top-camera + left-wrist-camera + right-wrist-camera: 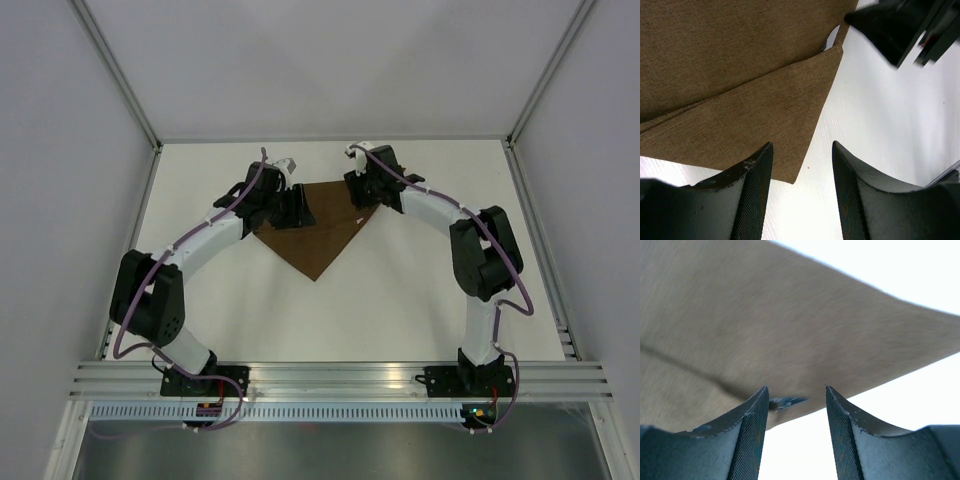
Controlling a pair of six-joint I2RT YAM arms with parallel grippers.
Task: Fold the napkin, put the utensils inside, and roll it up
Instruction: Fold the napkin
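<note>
Napkin [318, 238], one brown cloth folded into a triangle, lies upper centre on the white worktop [410, 300]. Two hands flank it: left hand [802, 146] wide and empty, right hand [796, 389] parted, short of one blurred dark utensil tip [788, 402] at the cloth's edge.

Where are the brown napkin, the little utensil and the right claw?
napkin [318, 245], overhead view, bare cloth near its front corner.
utensil [787, 401], right wrist view, dark tip at the cloth's edge.
right gripper [795, 390], right wrist view, midway between its fingertips.
</note>
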